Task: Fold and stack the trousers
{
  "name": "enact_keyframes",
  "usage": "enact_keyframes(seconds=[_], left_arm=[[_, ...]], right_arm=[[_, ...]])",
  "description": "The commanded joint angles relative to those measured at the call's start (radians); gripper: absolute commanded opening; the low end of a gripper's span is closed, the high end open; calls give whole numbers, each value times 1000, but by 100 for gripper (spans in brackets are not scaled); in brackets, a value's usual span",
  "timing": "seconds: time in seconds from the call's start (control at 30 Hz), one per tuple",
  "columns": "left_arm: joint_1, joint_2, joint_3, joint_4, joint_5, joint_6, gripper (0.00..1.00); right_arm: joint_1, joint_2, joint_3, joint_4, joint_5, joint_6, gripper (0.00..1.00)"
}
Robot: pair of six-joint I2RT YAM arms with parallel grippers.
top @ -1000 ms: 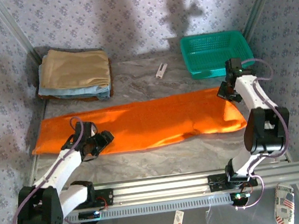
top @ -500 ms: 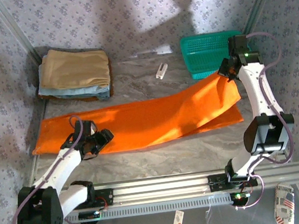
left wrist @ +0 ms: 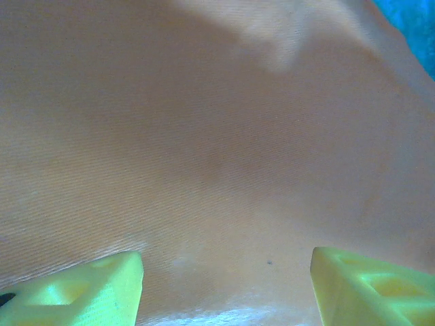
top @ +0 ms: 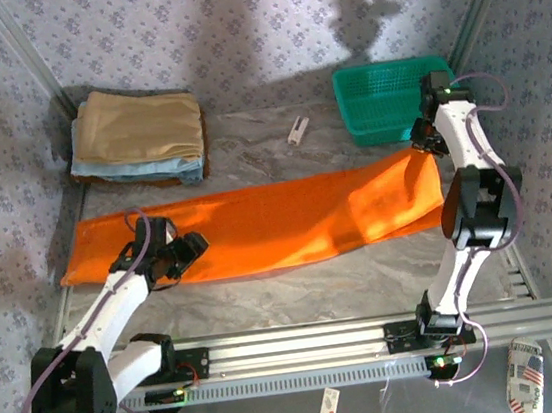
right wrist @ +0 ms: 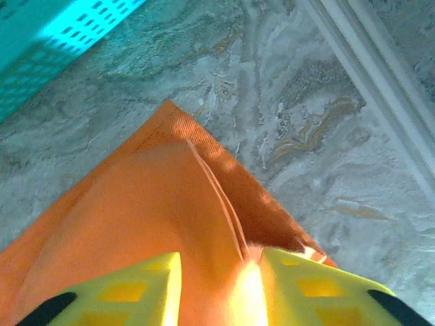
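Count: 1 trousers [top: 278,224], 1 basket [top: 344,107], 1 cloth pile [top: 141,132], 1 small white piece [top: 297,129], 2 hands. Trousers lie left to right across the mid desk [top: 365,271]. Left hand [left wrist: 226,261] sits over their left part, fingers wide apart, released, cloth right under it. Right hand [right wrist: 221,261] is at their far right corner by the basket, fingers parted, a crease running between them. Versus half a second ago, the right end has dropped flatter and the left hand has barely moved.

Trousers [left wrist: 217,136] under left gripper [left wrist: 228,285] looked matt, fine-ribbed cloth; basket [right wrist: 41,54] beyond right gripper [right wrist: 221,285], perforated plastic; table [right wrist: 306,136] was smooth, marbled.
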Motion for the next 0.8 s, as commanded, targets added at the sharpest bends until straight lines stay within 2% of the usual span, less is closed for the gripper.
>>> enact_keyframes(seconds=[0.0,0.17,0.27,0.4,0.57,0.63,0.77], left_arm=[[-38,7,80,-46,-46,21,69],[-183,146,260,-74,-163,88,71],[-302,332,449,-122,-247,185,67],[-404,629,753,-216,-313,354,60],[-448,946,1084,-301,-323,562,54],[-462,1050,1206,-360,-294,663,52],[-486,1143,1301,-383,-321,832,56]], right_arm=[[-4,-26,14,-32,36,21,49],[4,-194,-163,50,-10,60,53],[24,-299,-321,113,-61,82,54],[42,-411,-517,182,-110,100,54],[30,-499,-698,236,-162,109,54],[25,-523,-739,245,-175,105,54],[13,-559,-789,268,-214,97,54]])
